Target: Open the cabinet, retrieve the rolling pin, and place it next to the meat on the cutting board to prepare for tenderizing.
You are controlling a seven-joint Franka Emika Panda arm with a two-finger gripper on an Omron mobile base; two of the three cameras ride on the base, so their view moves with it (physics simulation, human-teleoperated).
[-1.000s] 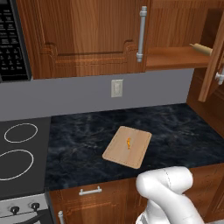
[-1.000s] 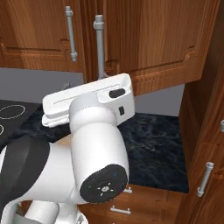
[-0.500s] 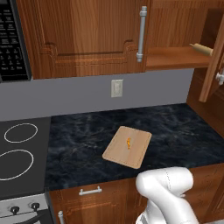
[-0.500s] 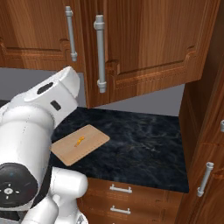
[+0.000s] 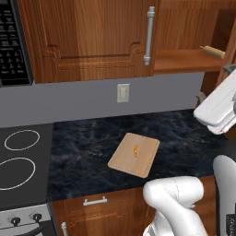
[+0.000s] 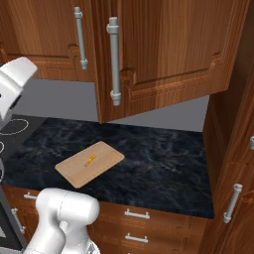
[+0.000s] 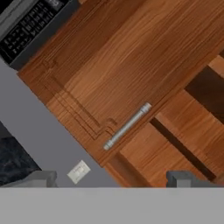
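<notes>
The cabinet (image 5: 189, 60) stands open in the left base view, its plain wooden shelf exposed. The rolling pin (image 5: 212, 51) lies on that shelf toward the right end, tilted slightly, with 1 knob handle pointing left. In the right base view the cabinet's door (image 6: 168, 49) is swung outward toward the camera, and its tall silver handle (image 6: 114, 60) runs vertically near the door's left edge.

The cutting board (image 5: 134, 154) lies flat on the dark marbled counter (image 5: 87, 152), turned at an angle to the counter edge. The meat (image 5: 135, 150) rests on the board near its centre; the same morsel (image 6: 90, 159) shows in the right base view on the board (image 6: 89, 163).

The neighbouring wall cabinet door (image 5: 87, 37) with the arched raised panel is closed, and its silver bar handle (image 5: 149, 35) sits at its right edge. A wall socket (image 5: 122, 92) is set in the grey wall below it. A stove top (image 5: 20, 161) with 2 ring markings sits left of the counter, with a microwave (image 5: 13, 44) above it.

In the hand view the gripper (image 7: 112, 179) has its 2 fingertips (image 7: 40, 178) spread wide apart with nothing between them. It faces the closed door's bar handle (image 7: 127, 126), with the open shelf compartment (image 7: 183, 131) to that view's right.
</notes>
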